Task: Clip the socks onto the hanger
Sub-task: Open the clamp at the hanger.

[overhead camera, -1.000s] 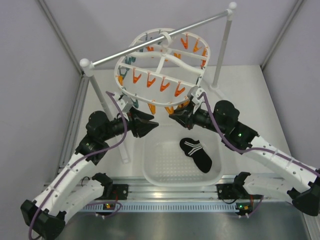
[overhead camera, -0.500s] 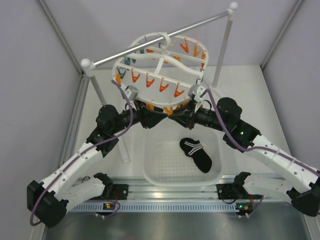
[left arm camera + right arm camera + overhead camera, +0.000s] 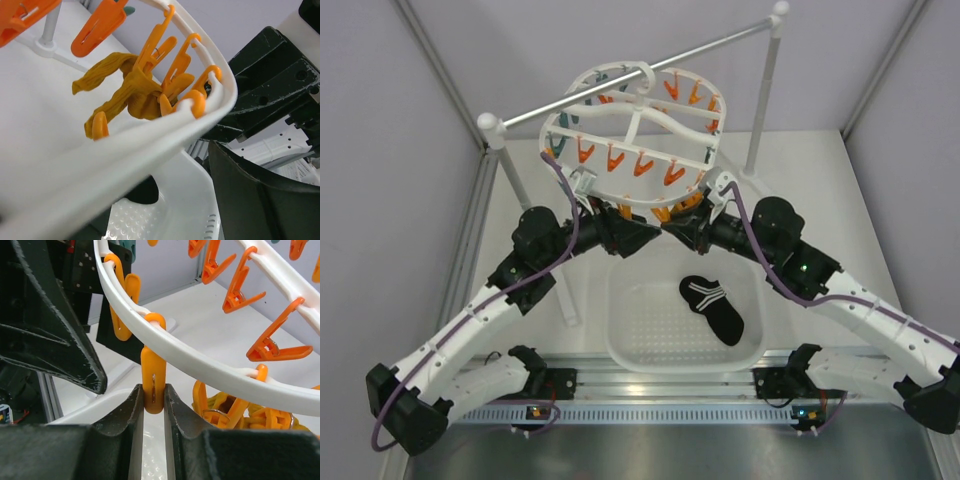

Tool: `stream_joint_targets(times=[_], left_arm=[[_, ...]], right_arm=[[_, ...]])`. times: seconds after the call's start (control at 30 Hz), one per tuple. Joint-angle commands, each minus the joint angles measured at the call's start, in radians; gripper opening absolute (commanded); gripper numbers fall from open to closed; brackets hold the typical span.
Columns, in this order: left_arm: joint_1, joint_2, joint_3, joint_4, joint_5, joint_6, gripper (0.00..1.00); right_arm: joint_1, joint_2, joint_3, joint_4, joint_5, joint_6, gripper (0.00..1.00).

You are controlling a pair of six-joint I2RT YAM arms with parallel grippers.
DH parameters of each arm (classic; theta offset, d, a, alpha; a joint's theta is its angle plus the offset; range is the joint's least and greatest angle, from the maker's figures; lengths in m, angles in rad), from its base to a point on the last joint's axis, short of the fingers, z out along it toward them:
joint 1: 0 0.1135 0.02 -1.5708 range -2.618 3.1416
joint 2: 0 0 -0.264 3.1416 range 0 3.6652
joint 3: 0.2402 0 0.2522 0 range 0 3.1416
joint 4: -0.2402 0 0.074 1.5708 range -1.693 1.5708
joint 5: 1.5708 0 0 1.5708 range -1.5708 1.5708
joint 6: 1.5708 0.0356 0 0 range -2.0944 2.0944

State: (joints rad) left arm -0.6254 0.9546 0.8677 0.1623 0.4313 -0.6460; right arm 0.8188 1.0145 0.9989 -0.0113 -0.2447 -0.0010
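The white perforated basket (image 3: 620,345) holds one black striped sock (image 3: 712,308). A crumpled mustard sock (image 3: 132,92) hangs clipped at the near rim of the hanger (image 3: 150,145). The right gripper (image 3: 153,400) pinches an orange clothespin (image 3: 152,372) there; the left gripper (image 3: 630,237) is spread, empty.

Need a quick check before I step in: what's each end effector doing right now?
Left end effector: open, holding nothing.
Right end effector: closed on an orange clothespin on the hanger.

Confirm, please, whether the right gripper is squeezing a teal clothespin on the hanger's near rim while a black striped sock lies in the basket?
The clothespin that the right gripper squeezes is orange, not teal, as the right wrist view shows. It does hang on the hanger's near rim, and a black striped sock does lie in the basket.
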Motion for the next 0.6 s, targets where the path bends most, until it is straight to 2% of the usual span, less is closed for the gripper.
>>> stream_joint_targets(times=[0.0,0.13,0.27,0.33,0.4,0.57], left_arm=[[-0.03,-0.08,0.027,-0.068,-0.106,0.002,0.76],[-0.036,-0.146,-0.016,-0.214,-0.14,0.029,0.76],[-0.056,-0.194,-0.047,-0.239,-0.117,0.04,0.79],[-0.08,-0.195,-0.058,-0.21,-0.118,0.061,0.8],[-0.099,-0.185,-0.058,-0.112,-0.141,0.072,0.8],[-0.161,-0.14,-0.091,0.028,-0.189,0.089,0.78]], right_arm=[[0.016,-0.001,-0.02,0.004,0.062,-0.017,0.0],[0.019,0.004,-0.026,0.036,0.076,-0.014,0.0],[0.019,0.004,-0.036,0.034,0.064,-0.007,0.0],[0.019,0.006,-0.039,0.036,0.059,-0.005,0.0],[0.02,0.006,-0.039,0.033,0.068,-0.005,0.0],[0.02,0.019,-0.042,0.042,0.076,0.036,0.0]])
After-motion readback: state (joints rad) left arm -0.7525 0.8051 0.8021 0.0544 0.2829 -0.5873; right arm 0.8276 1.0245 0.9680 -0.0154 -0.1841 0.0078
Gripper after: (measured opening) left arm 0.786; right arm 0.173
